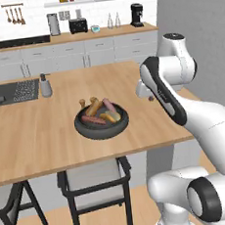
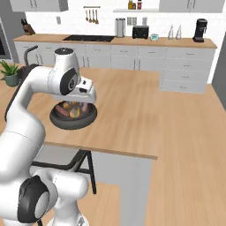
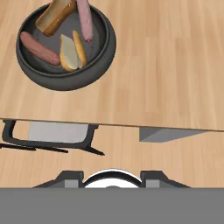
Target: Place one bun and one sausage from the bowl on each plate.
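Near end first: black stool (image 1: 94,178) tucked under the surface (image 1: 38,137) edge, second one (image 1: 8,204) off to the left. Jaws open wide, nothing in them, hanging back off the surface edge, above the floor, looking down. Just past the edge, bowl (image 3: 65,74) sitting on the wood near the front, slightly left of centre in the left base view (image 1: 102,128). Inside: two sausages (image 3: 39,48) and two buns (image 3: 72,52), one bun split open, second sausage (image 3: 85,19) leaning against the far rim. Further back, soap bottle (image 1: 45,86) beside the sink (image 1: 14,93). Way back on the far counter, toaster (image 1: 78,25) and coffee machine (image 1: 136,14).
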